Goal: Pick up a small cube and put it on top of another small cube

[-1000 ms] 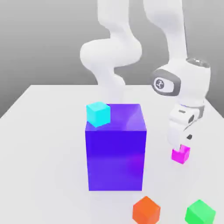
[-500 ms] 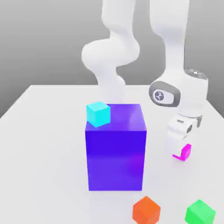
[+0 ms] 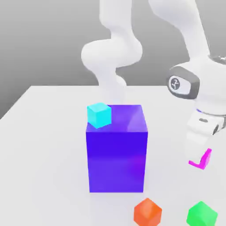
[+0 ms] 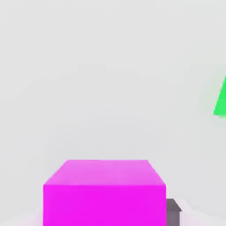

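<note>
Gripper (image 3: 199, 160) grasps magenta cube (image 3: 201, 159), seemingly airborne, above white table (image 3: 48, 132) (grey backdrop).

Tool (image 3: 199, 160) closed on small cube (image 3: 202, 160), lifted it off table.

The only sign to be seen is a small pale emblem (image 3: 175, 84) set in a dark grey round cap on the side of the white robot arm's wrist (image 3: 207, 84); it is a logo-like mark, not letters that can be read. The cubes, the big blue-purple block and the white worktop carry no text, label or number.
</note>
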